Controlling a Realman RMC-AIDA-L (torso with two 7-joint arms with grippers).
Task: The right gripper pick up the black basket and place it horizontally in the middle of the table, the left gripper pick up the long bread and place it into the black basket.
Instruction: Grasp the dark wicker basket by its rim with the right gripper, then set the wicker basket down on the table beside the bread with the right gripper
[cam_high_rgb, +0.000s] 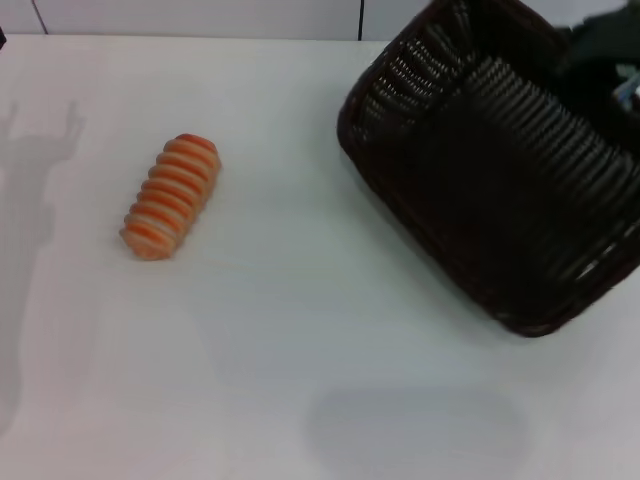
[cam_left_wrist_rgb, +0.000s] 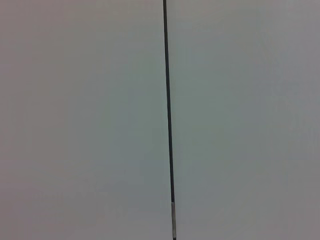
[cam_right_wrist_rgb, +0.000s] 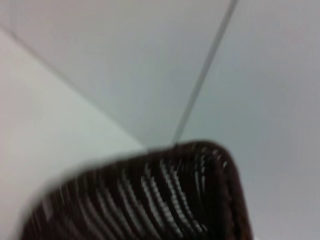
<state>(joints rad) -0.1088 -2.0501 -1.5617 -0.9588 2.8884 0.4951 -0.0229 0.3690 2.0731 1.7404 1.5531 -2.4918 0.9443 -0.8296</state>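
The black basket (cam_high_rgb: 500, 170) hangs tilted above the table's right side, its open side facing me, and casts a shadow on the tabletop below it. My right gripper (cam_high_rgb: 600, 50) is a dark shape at the basket's far right rim and holds it up. The right wrist view shows the basket's woven wall and rim (cam_right_wrist_rgb: 165, 200) close up. The long bread (cam_high_rgb: 172, 196), striped orange and cream, lies on the white table (cam_high_rgb: 300, 330) at the left, apart from the basket. My left gripper is out of view; only its shadow falls on the table's far left.
A pale wall with a dark vertical seam (cam_high_rgb: 360, 18) stands behind the table's far edge. The left wrist view shows only that wall and seam (cam_left_wrist_rgb: 168, 120).
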